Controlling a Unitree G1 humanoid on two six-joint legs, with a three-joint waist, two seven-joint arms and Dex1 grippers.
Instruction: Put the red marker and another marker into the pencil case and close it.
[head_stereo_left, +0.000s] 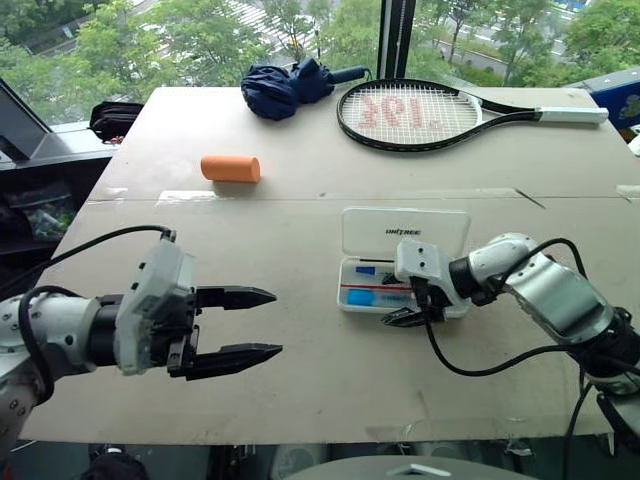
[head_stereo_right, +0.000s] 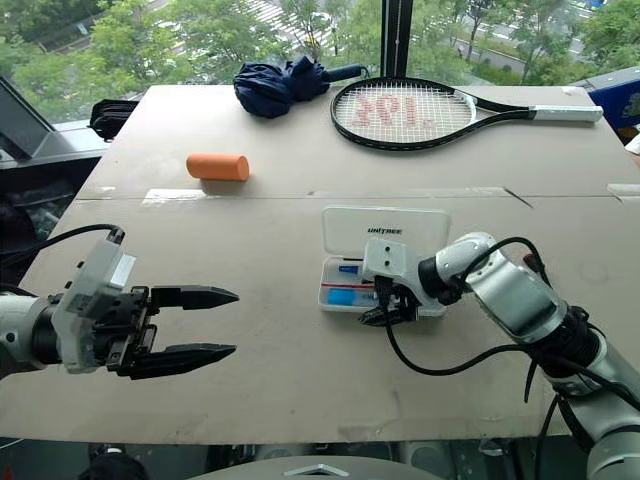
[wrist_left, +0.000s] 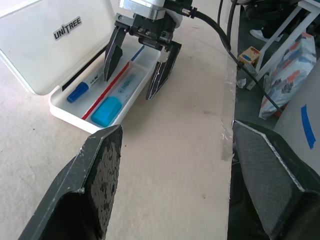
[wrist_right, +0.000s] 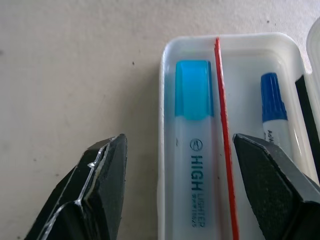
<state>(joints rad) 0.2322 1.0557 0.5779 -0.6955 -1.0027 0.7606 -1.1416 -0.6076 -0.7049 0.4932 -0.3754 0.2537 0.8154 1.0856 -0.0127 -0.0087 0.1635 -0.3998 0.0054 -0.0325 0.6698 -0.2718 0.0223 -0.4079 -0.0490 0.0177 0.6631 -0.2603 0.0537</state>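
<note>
- Looking at the tabletop (head_stereo_left: 300, 340), we see the pencil case (head_stereo_left: 404, 233) lying near its middle, lid open.
- We see a highlighter with a blue cap (wrist_right: 194, 90) and a blue-capped marker (wrist_right: 273, 103) inside the tray.
- Our right end effector (wrist_left: 137, 70) is released, one finger over the tray, one outside it.
- Our left end effector (head_stereo_left: 235, 330) is released and grasps nothing, well apart from the case.

A white pencil case (head_stereo_left: 404, 236) with dark lettering holds a highlighter (wrist_right: 194, 150) capped in light blue, a blue-capped marker (wrist_right: 273, 107) and a thin red stripe, on a beige counter (head_stereo_left: 300, 340) near an orange cylinder (head_stereo_left: 230, 168).
</note>
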